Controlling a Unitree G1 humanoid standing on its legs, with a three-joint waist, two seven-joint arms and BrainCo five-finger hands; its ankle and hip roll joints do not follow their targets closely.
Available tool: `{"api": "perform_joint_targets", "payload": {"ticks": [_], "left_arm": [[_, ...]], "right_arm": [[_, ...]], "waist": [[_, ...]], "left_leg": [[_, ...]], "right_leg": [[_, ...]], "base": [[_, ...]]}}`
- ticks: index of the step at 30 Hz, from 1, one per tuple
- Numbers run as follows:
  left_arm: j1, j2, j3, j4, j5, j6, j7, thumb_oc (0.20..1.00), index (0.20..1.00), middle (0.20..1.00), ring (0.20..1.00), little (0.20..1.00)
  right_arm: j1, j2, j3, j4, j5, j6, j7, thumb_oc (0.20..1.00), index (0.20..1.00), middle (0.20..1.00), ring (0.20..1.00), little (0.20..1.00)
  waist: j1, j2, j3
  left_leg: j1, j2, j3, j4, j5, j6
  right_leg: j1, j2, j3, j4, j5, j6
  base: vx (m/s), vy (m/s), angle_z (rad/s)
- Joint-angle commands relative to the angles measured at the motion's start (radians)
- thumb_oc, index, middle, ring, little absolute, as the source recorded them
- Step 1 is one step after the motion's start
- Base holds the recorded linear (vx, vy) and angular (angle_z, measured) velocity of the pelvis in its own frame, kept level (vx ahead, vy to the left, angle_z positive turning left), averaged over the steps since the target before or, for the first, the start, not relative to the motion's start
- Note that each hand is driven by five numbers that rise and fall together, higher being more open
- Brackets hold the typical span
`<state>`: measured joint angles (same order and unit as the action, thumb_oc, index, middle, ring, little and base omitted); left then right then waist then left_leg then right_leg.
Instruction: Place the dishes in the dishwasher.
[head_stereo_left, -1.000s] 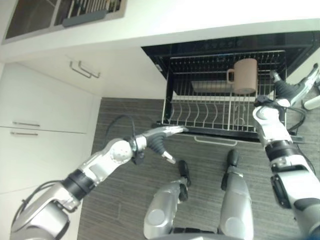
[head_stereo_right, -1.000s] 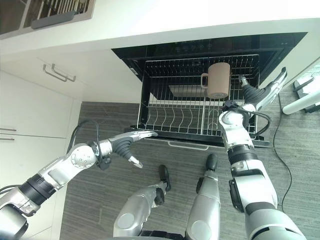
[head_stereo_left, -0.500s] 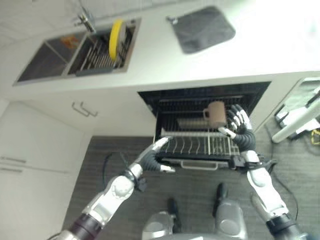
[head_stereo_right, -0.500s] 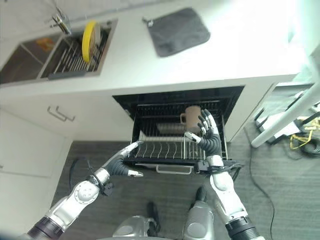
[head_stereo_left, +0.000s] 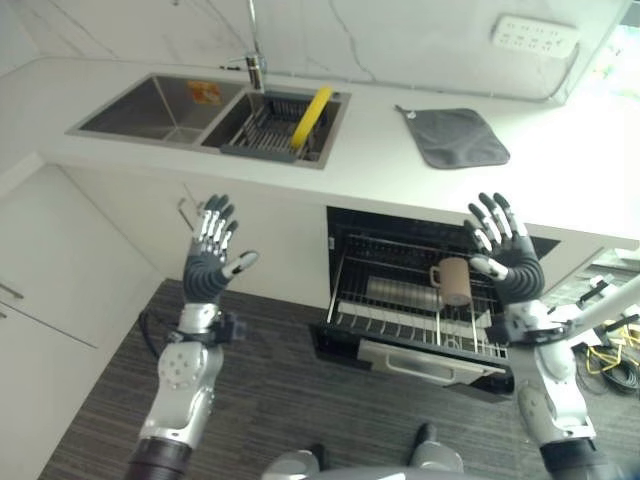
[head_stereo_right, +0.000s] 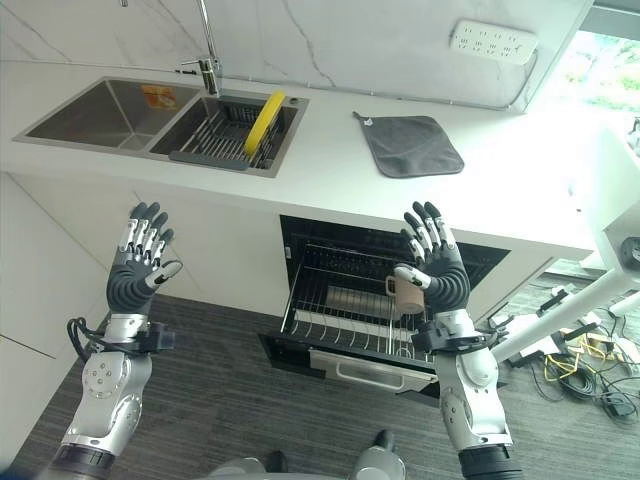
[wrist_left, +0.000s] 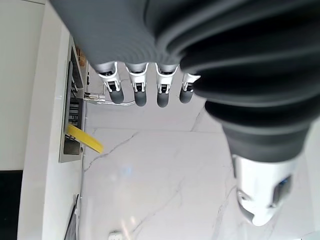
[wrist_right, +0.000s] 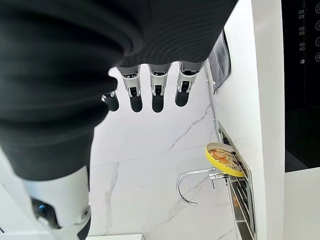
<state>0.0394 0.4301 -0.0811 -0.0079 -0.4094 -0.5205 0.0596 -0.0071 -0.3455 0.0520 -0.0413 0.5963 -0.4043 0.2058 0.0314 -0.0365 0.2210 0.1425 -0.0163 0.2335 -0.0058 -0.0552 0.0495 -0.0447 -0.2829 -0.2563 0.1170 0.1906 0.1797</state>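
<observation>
A yellow plate stands on edge in the dark rack of the right sink basin; the plate also shows past the right hand's fingers. A brown mug sits in the pulled-out dishwasher rack below the counter. My left hand is raised in front of the white cabinet, open with spread fingers, holding nothing. My right hand is raised over the rack's right side, just right of the mug, open and empty.
A grey cloth lies on the white counter right of the sink. A faucet stands behind the basins. A flat grey metal panel shows beneath the rack's wires left of the mug. A white stand and cables are on the floor at right.
The camera has tilted up, bringing the counter and sink into view. Both hands have risen from the dishwasher's front to chest height, fingers spread; the mug stays in the rack.
</observation>
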Motion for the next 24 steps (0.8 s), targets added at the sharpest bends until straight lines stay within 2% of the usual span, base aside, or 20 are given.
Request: {"api": "perform_joint_targets", "payload": {"ticks": [1,4,6,8,10,12,13,14,15,17,18,19,20,22,23,24], "left_arm": [[-0.189,-0.041,-0.090,0.002,0.070,-0.003,-0.024,1.000,1.000,1.000,1.000,1.000],[-0.189,-0.043,-0.081,0.005,0.060,0.019,-0.006,1.000,1.000,1.000,1.000,1.000],[-0.180,-0.050,-0.075,0.006,0.055,0.024,-0.017,1.000,1.000,1.000,1.000,1.000],[-0.161,-0.055,-0.070,0.000,0.073,0.024,-0.029,1.000,1.000,1.000,1.000,1.000],[-0.147,-0.052,-0.064,-0.008,0.069,0.021,-0.025,1.000,1.000,1.000,1.000,1.000],[-0.135,-0.051,-0.053,-0.012,0.054,0.017,-0.031,1.000,1.000,1.000,1.000,1.000],[-0.130,-0.048,-0.040,-0.011,0.055,0.014,-0.037,1.000,1.000,1.000,1.000,1.000],[-0.127,-0.047,-0.036,-0.011,0.055,0.009,-0.044,1.000,1.000,1.000,1.000,1.000],[-0.127,-0.047,-0.035,-0.010,0.054,0.008,-0.046,1.000,1.000,1.000,1.000,1.000],[-0.129,-0.046,-0.036,-0.013,0.068,0.006,-0.055,1.000,1.000,1.000,1.000,1.000],[-0.134,-0.046,-0.038,-0.010,0.069,0.003,-0.059,1.000,1.000,1.000,1.000,1.000],[-0.155,-0.039,-0.048,-0.008,0.056,0.000,-0.073,1.000,1.000,1.000,1.000,1.000],[-0.168,-0.032,-0.054,-0.003,0.049,0.006,-0.078,1.000,1.000,1.000,1.000,1.000],[-0.184,-0.022,-0.068,0.001,0.062,0.026,-0.082,1.000,1.000,1.000,1.000,1.000],[-0.185,-0.020,-0.070,0.001,0.065,0.030,-0.082,1.000,1.000,1.000,1.000,1.000],[-0.182,-0.010,-0.072,-0.013,0.072,0.045,-0.075,1.000,1.000,1.000,1.000,1.000]], "right_arm": [[-0.210,-0.044,0.066,0.053,0.075,-0.012,0.055,1.000,1.000,1.000,1.000,1.000],[-0.168,-0.052,0.060,0.051,0.026,0.071,0.053,1.000,1.000,1.000,1.000,1.000],[-0.155,-0.060,0.059,0.050,0.033,0.081,0.044,1.000,1.000,1.000,1.000,1.000],[-0.138,-0.060,0.052,0.047,0.037,0.073,0.034,1.000,1.000,1.000,1.000,1.000],[-0.137,-0.057,0.052,0.047,0.027,0.084,0.041,1.000,1.000,1.000,1.000,1.000],[-0.136,-0.063,0.056,0.044,0.009,0.115,0.061,1.000,1.000,1.000,1.000,1.000],[-0.132,-0.088,0.055,0.024,0.007,0.143,0.061,1.000,1.000,1.000,1.000,1.000],[-0.133,-0.099,0.054,0.018,0.016,0.142,0.056,1.000,1.000,1.000,1.000,1.000],[-0.134,-0.101,0.054,0.018,0.018,0.142,0.055,1.000,1.000,1.000,1.000,1.000],[-0.145,-0.114,0.049,0.012,0.031,0.143,0.041,1.000,1.000,1.000,1.000,1.000],[-0.150,-0.119,0.042,0.012,0.031,0.144,0.033,1.000,1.000,1.000,1.000,1.000],[-0.159,-0.125,0.026,0.011,0.027,0.129,0.002,1.000,1.000,1.000,1.000,1.000],[-0.154,-0.121,0.016,0.008,0.027,0.125,-0.018,1.000,1.000,1.000,1.000,1.000],[-0.128,-0.108,-0.022,-0.004,0.048,0.126,-0.053,1.000,1.000,1.000,1.000,1.000],[-0.126,-0.104,-0.026,-0.003,0.051,0.125,-0.053,1.000,1.000,1.000,1.000,1.000],[-0.113,-0.093,-0.042,-0.012,0.063,0.130,-0.042,1.000,1.000,1.000,1.000,1.000]], "waist": [[-0.012,0.031,-0.009],[-0.018,0.026,-0.022],[-0.026,0.021,-0.028],[-0.030,0.014,-0.023],[-0.031,0.020,-0.020],[-0.034,0.034,-0.019],[-0.046,0.058,-0.020],[-0.049,0.068,-0.020],[-0.049,0.070,-0.020],[-0.052,0.088,-0.016],[-0.055,0.095,-0.014],[-0.063,0.105,-0.004],[-0.066,0.103,0.000],[-0.067,0.091,0.001],[-0.067,0.089,0.002],[-0.066,0.082,0.002]], "left_leg": [[-0.118,0.075,-0.130,0.135,0.029,-0.084],[-0.101,0.067,-0.150,0.126,0.022,-0.090],[-0.098,0.070,-0.114,0.149,0.005,-0.089],[-0.119,0.092,-0.088,0.208,0.002,-0.098],[-0.115,0.125,-0.097,0.190,0.031,-0.112],[-0.110,0.177,-0.111,0.152,0.096,-0.141],[-0.090,0.260,-0.129,0.092,0.174,-0.172],[-0.083,0.285,-0.144,0.075,0.198,-0.181],[-0.080,0.288,-0.146,0.071,0.202,-0.182],[-0.074,0.328,-0.172,0.053,0.231,-0.193],[-0.071,0.337,-0.179,0.050,0.229,-0.196],[-0.064,0.324,-0.174,0.053,0.169,-0.195],[-0.060,0.304,-0.169,0.058,0.127,-0.191],[-0.077,0.253,-0.183,0.095,0.083,-0.173],[-0.081,0.244,-0.187,0.100,0.078,-0.170],[-0.083,0.215,-0.186,0.108,0.057,-0.150]], "right_leg": [[0.129,0.245,0.048,-0.021,-0.263,-0.124],[0.141,0.255,0.058,-0.026,-0.271,-0.126],[0.144,0.249,0.038,-0.018,-0.281,-0.133],[0.149,0.235,0.022,-0.007,-0.282,-0.141],[0.150,0.231,0.026,-0.005,-0.282,-0.140],[0.152,0.225,0.035,0.000,-0.290,-0.139],[0.141,0.195,0.045,0.037,-0.314,-0.129],[0.132,0.181,0.052,0.060,-0.325,-0.125],[0.130,0.179,0.054,0.067,-0.328,-0.125],[0.109,0.144,0.071,0.135,-0.357,-0.114],[0.099,0.125,0.077,0.171,-0.370,-0.106],[0.077,0.071,0.087,0.248,-0.390,-0.075],[0.066,0.037,0.090,0.274,-0.390,-0.057],[0.077,-0.022,0.091,0.241,-0.340,-0.019],[0.077,-0.028,0.093,0.235,-0.332,-0.014],[0.069,-0.049,0.102,0.224,-0.298,0.000]], "base": [[0.07,-0.105,-0.04],[0.09,-0.092,0.04],[0.05,-0.028,-0.07],[0.06,0.056,-0.07],[0.06,0.154,-0.12],[0.11,0.457,-0.22],[0.15,0.758,-0.19],[0.12,0.682,-0.08],[0.07,0.472,-0.07],[0.08,0.570,-0.16],[0.13,0.841,-0.21],[0.15,0.861,-0.20],[0.16,0.866,-0.16],[0.10,0.508,0.00],[0.07,0.344,0.17],[0.04,0.335,0.18]]}}
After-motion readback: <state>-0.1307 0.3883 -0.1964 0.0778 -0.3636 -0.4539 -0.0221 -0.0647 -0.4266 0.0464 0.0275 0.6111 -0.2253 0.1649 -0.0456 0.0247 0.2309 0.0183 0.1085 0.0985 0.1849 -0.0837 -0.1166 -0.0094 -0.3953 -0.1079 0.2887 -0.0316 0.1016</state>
